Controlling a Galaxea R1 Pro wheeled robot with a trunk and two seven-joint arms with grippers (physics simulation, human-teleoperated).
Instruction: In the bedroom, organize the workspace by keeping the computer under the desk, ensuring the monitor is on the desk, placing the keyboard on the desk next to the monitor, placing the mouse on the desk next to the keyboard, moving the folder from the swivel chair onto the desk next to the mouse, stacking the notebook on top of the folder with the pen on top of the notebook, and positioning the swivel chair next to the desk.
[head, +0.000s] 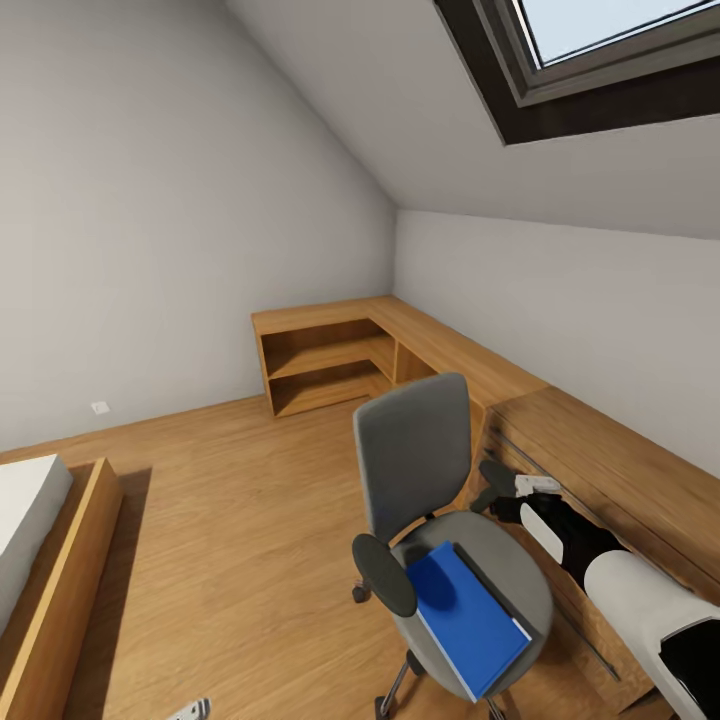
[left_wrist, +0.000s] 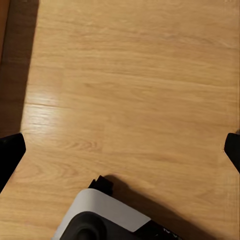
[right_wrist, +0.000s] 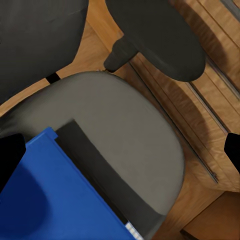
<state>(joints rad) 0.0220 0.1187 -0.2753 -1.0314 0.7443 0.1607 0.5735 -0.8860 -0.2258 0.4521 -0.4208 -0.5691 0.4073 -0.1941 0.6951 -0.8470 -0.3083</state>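
Your blue folder (head: 470, 620) lies on the swivel chair (head: 420, 470) seat, not yet moved to a worktop. Your right gripper (right_wrist: 120, 150) hovers above it, jaws spread wide; left gripper (left_wrist: 120, 150) likewise released.

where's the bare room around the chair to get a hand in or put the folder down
Free: the wooden floor between the bed and the swivel chair, and the long wooden countertop along the right wall. Crowded: the seat, half covered by the blue folder, with the right arm squeezed between the chair and the wooden drawers.
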